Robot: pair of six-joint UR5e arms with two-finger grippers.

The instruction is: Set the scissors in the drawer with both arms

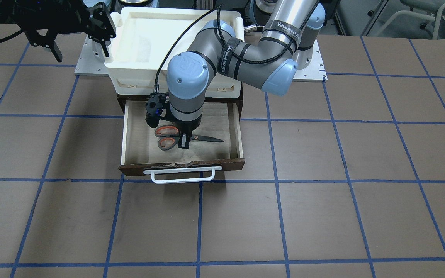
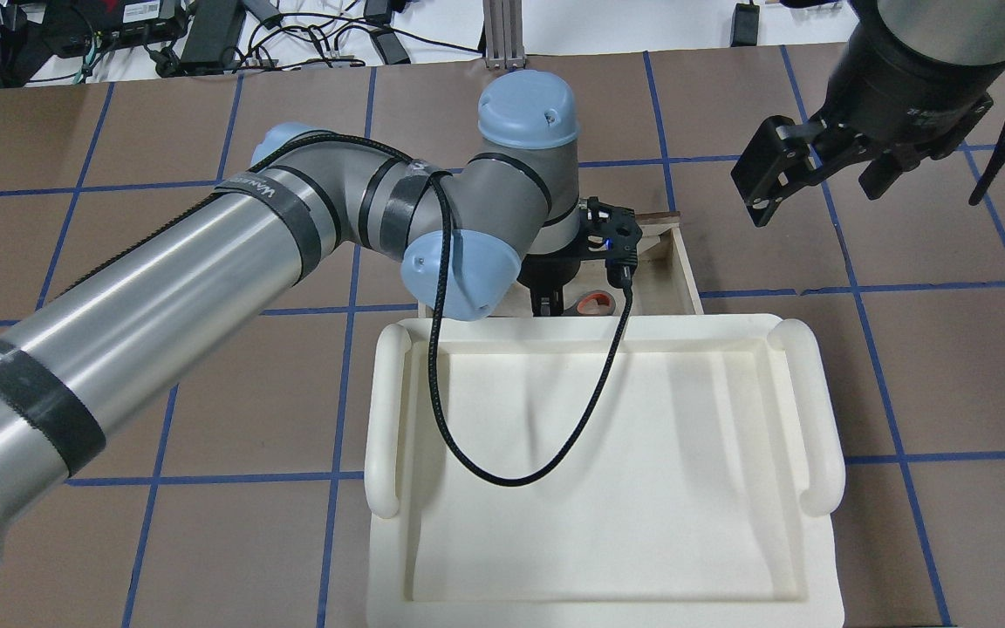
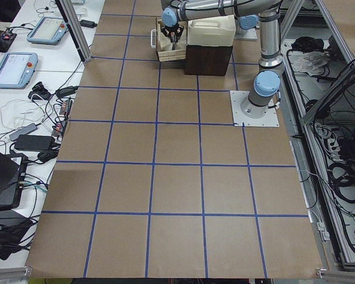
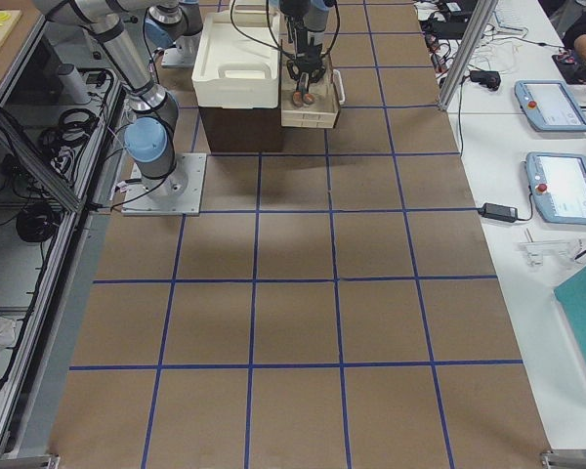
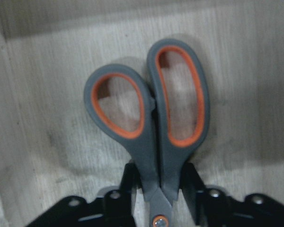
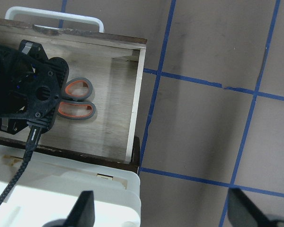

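Note:
The scissors [image 1: 168,137] lie flat on the pale floor of the open drawer [image 1: 238,131], orange-lined loops toward the robot's right, blades toward its left. My left gripper [image 1: 182,141] reaches straight down into the drawer. In the left wrist view its fingers [image 5: 130,182] sit against both sides of the scissors' neck [image 5: 158,184], just behind the loops. My right gripper [image 2: 816,187] is open and empty, raised above the table to the right of the drawer. Its wrist view shows the scissors [image 6: 75,99] and the drawer's side wall [image 6: 137,104] below.
A white plastic tray [image 2: 816,419] sits on top of the brown cabinet, right behind the open drawer. The drawer's white bar handle [image 1: 184,173] sticks out toward the table's far side. A black cable [image 2: 502,475] from the left wrist hangs over the tray.

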